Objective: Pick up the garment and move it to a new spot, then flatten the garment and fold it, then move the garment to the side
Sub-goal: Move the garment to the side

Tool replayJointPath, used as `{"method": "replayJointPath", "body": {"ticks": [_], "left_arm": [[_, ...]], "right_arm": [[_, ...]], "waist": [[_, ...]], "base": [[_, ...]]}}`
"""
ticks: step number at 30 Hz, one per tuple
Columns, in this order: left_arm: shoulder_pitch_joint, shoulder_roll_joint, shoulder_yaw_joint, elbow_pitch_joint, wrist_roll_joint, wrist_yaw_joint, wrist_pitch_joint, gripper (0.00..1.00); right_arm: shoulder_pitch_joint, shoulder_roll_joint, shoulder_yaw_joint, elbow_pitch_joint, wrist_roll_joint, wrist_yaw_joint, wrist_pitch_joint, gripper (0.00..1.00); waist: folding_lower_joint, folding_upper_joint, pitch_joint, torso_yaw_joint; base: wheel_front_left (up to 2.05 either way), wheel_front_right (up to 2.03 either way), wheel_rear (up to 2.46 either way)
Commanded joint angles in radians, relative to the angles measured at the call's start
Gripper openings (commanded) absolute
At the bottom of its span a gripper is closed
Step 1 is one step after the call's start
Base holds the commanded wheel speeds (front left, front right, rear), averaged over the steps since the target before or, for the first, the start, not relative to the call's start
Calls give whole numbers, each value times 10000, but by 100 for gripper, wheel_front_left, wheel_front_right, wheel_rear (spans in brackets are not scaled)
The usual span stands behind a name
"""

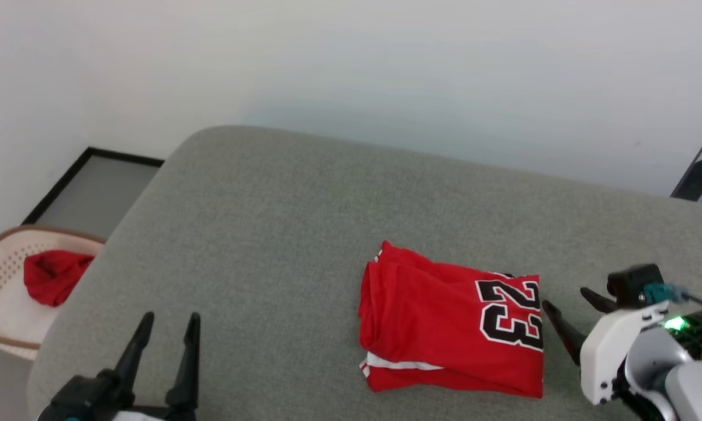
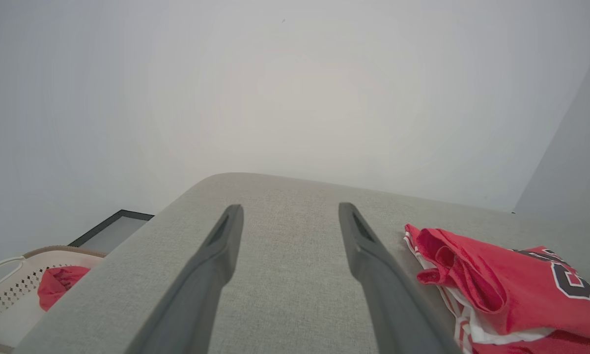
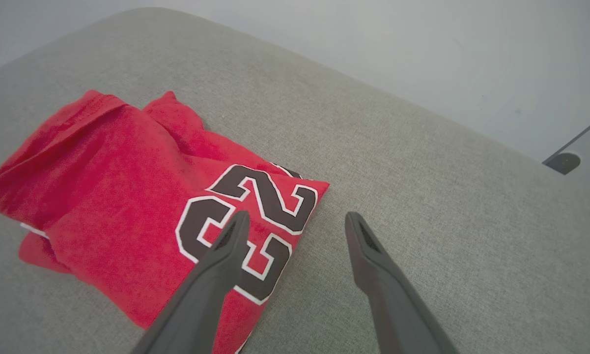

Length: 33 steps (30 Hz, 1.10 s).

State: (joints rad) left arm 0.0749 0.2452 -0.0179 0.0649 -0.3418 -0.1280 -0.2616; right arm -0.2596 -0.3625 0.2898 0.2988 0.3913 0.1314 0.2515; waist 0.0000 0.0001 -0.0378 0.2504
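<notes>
Left gripper (image 1: 170,320): it is seen low at the near left over bare upholstery. Its two dark fingers are held apart and nothing is carried between them. It is well apart from the garment.
Right gripper (image 1: 564,299): it is seen at the near right with its fingers spread and nothing gripped. The tips are placed just beside the garment's right edge, by the number print; they are held above the surface, not touching the garment.
Garment (image 1: 444,327): it is laid right of the middle of the grey padded surface (image 1: 269,234), folded into a rough rectangle. A black, white-outlined number is turned up at the right end, and a white strip is shown at the near left corner. The left end is made of loose, puffed layers.
Handling: the garment is judged light, soft and limp, not fragile. Its layers are expected to slide apart if only the top one is lifted.
Hold: the whole stack is best pinched through its thickness at the right edge, with the loose left end supported by the other gripper.
Basket (image 1: 47,232): it is set beside the surface at the left, and a plain red cloth (image 1: 52,275) is held in it.
Black-framed panel (image 1: 93,187): it is seen beyond the basket, against the pale wall (image 1: 386,58).
</notes>
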Motion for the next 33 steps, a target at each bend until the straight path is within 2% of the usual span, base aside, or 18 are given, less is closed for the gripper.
{"method": "replayJointPath", "body": {"ticks": [1,12,23,24,25,26,33], "left_arm": [[-166,-48,-58,11,-4,-36,-31,100],[-981,-453,-584,154,-88,-32,-31,100],[-1635,-721,-955,354,-124,-32,-31,100],[-1679,-731,-977,379,-123,-32,-31,100],[-1721,-740,-998,398,-126,-32,-31,100],[-1766,-749,-1029,417,-133,-32,-31,100],[-1803,-700,-1065,607,-181,-32,-31,100]], "right_arm": [[-250,-104,82,0,132,-16,273,100],[-975,-363,348,198,872,-16,3008,100],[-1240,-112,363,503,1154,-16,4425,100],[-1255,-94,390,558,1157,-16,4520,88],[-1277,-64,405,590,1202,-16,4573,40],[-1298,-41,455,599,1286,-16,4648,0],[-1600,-338,560,697,1540,-19,4729,0]], "waist": [[0,-1,317,160],[0,-1,1705,600],[0,-1,2463,744],[0,-1,2491,748],[0,-1,2515,747],[0,-1,2533,749],[0,-1,2334,656]], "base": [[0,0,0],[0,0,0],[0,0,0],[0,0,0],[0,0,0],[0,0,0],[0,0,0]]}}
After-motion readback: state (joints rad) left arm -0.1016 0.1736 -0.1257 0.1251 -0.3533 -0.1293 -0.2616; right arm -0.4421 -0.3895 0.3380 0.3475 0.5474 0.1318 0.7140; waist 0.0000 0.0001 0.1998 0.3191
